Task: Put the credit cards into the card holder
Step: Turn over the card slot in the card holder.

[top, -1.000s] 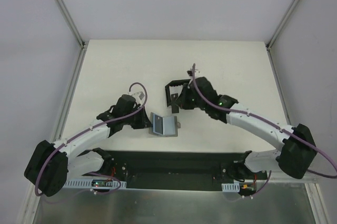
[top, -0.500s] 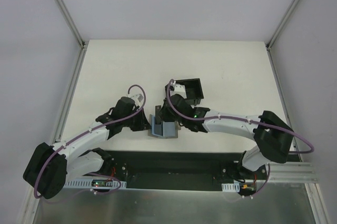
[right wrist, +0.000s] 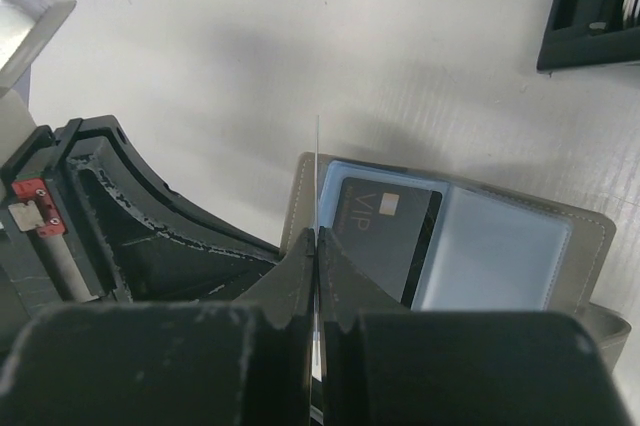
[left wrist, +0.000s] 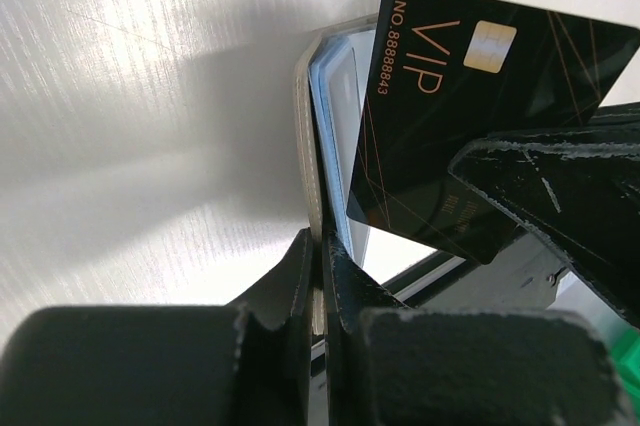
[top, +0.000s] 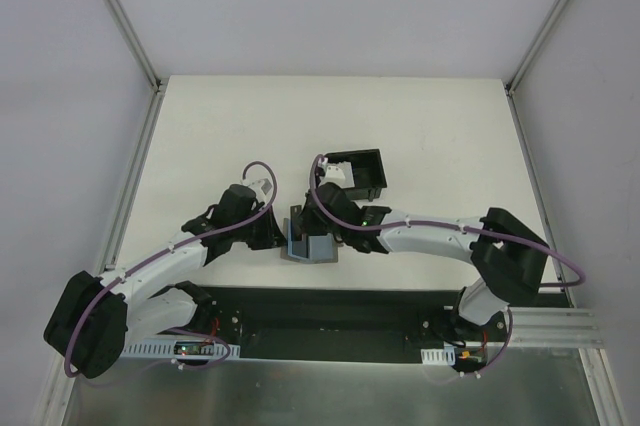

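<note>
Bent low and angled inward from the near-left base with the left arm point(top: 170, 251); stretched far leftward from the near-right base with the right arm point(top: 430, 234), elbow out to the right. Set nearly tip to tip at the middle, left claw point(top: 272, 233) just beside right claw point(top: 322, 221). Pinched tight on both, fingers showing no gap.

Probably a robotics lab; white enclosure walls point(top: 330, 6), aluminium frame posts point(top: 120, 16), white table point(top: 440, 126)
</note>
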Available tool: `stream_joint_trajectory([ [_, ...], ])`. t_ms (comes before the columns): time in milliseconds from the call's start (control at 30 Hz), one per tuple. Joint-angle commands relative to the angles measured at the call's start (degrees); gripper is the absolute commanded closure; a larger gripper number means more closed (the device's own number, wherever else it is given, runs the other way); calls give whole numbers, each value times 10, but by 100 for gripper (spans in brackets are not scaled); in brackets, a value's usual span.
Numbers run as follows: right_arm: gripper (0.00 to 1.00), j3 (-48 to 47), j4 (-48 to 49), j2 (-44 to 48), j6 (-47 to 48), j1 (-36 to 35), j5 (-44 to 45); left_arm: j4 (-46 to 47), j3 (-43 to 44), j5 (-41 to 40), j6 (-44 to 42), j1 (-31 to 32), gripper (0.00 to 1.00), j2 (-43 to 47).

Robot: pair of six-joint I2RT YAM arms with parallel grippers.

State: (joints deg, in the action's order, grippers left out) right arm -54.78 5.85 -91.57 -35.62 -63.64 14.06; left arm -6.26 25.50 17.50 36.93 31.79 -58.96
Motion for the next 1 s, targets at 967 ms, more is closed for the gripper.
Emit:
stream_joint_trajectory([
  [967,100,-65,-116,11,35,-17,57,17,-2,-6,-2,-2,100,1],
])
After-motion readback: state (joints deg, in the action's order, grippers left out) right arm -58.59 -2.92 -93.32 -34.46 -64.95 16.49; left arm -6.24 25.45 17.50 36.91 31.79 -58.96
